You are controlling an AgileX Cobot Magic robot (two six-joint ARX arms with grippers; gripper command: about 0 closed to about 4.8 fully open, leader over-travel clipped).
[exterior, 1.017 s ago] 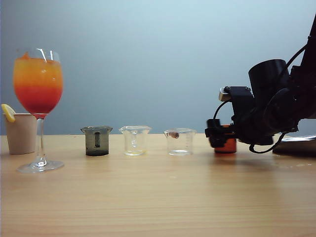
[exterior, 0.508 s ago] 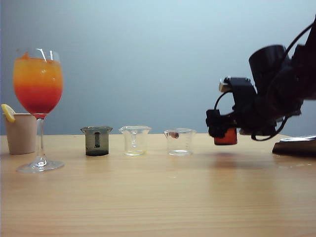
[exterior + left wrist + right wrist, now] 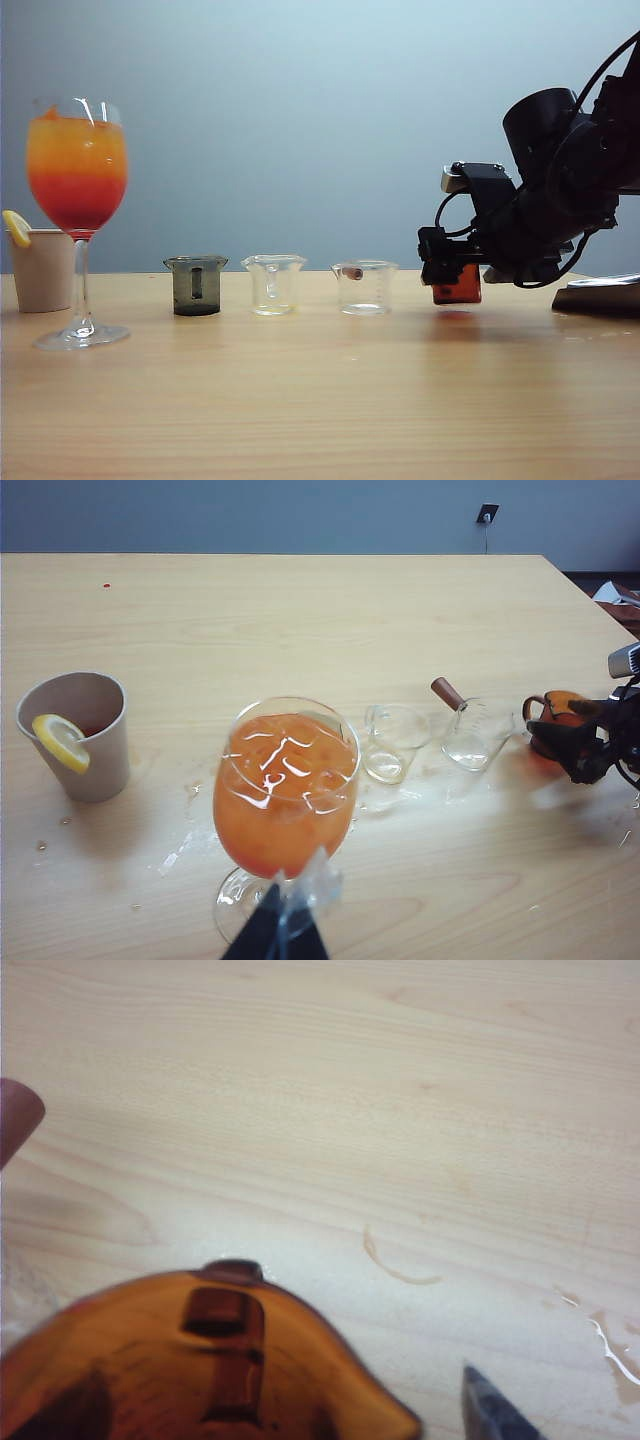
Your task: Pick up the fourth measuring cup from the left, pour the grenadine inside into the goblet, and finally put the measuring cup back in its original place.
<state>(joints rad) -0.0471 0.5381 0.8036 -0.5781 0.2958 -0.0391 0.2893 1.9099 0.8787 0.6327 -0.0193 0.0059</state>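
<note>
Exterior view: the fourth measuring cup (image 3: 458,288) is seen as a small amber-orange vessel, clamped in the jaws of the right gripper (image 3: 445,268) at the right end of the row. Its base is held just clear of the table (image 3: 320,400), with a reddish reflection noted on the wood directly beneath. The third cup (image 3: 364,287), clear, stands near on its left, apart from the gripper. Further left a second clear cup (image 3: 273,284) and a smoky grey cup (image 3: 196,285) are lined up. The goblet (image 3: 78,180) stands at far left, orange over a red lower layer, beside a beige cup (image 3: 42,268) with a lemon slice. Bare tabletop is recorded in front of the whole row.

Left wrist view: the goblet (image 3: 285,790) is seen close to the left gripper (image 3: 275,935), of which only a dark tip shows; its jaw state cannot be told. The amber cup (image 3: 556,712), handle visible, is seen in the right gripper (image 3: 590,745) near the table's side edge. Wet smears are noted around the clear cups.

Right wrist view: the amber cup's (image 3: 200,1360) flared rim and pour lip are seen from above, translucent, with one dark finger (image 3: 492,1412) beside it. Open wood lies beyond.
</note>
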